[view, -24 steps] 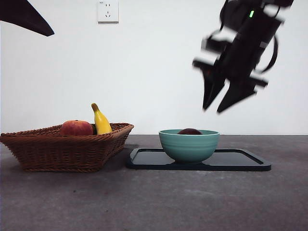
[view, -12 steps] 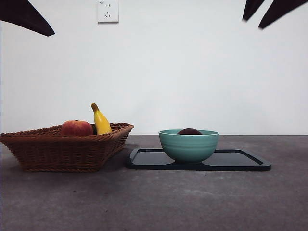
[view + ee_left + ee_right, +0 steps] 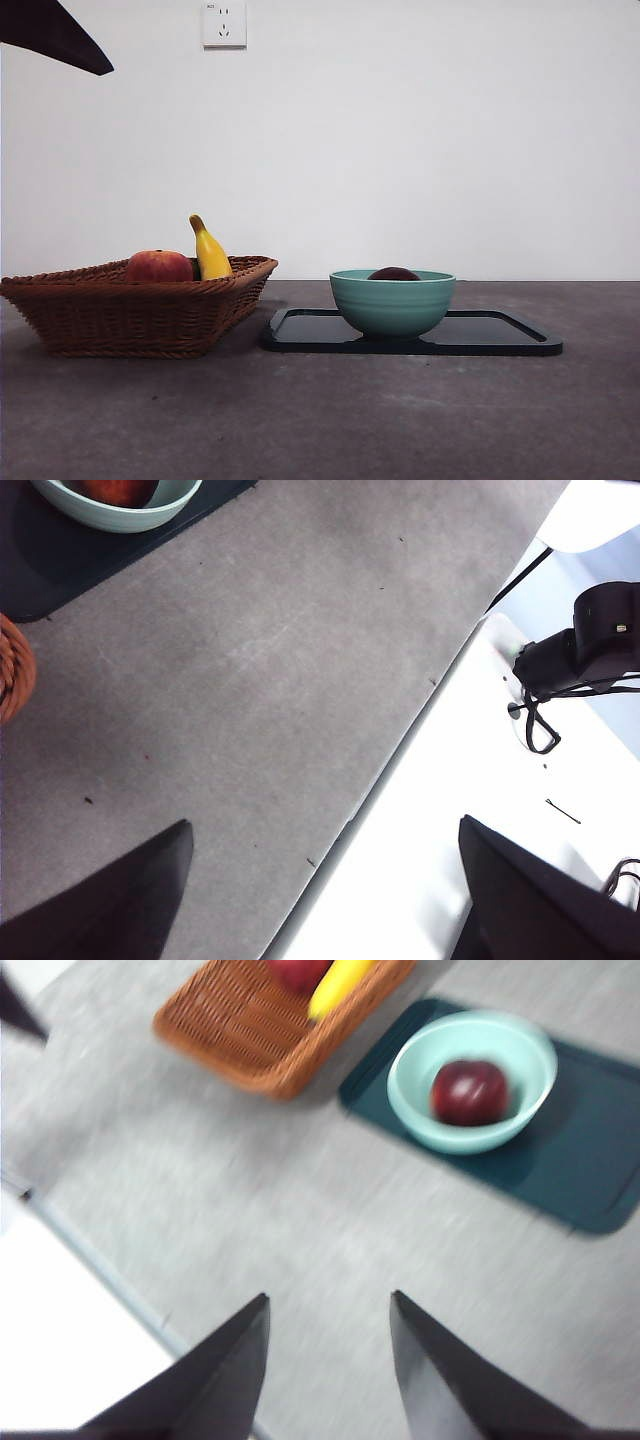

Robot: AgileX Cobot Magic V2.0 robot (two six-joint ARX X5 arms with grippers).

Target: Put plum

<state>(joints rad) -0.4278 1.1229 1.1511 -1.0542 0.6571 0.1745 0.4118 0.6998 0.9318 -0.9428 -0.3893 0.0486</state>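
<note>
Plum (image 3: 470,1092) sitting in bowl (image 3: 472,1080) on tray (image 3: 590,1170).
Right gripper (image 3: 330,1325) hovering well above and apart from it, jaws parted, holding nothing; left gripper (image 3: 320,865) waiting wide, empty, far off.

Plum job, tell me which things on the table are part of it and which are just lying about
Part of the job:
plum, lying in the bowl
teal bowl, standing on the tray
dark tray
right gripper, open, high above the table

Just lying about:
wicker basket
peach and banana in the basket
left gripper, open, off to the side
</note>
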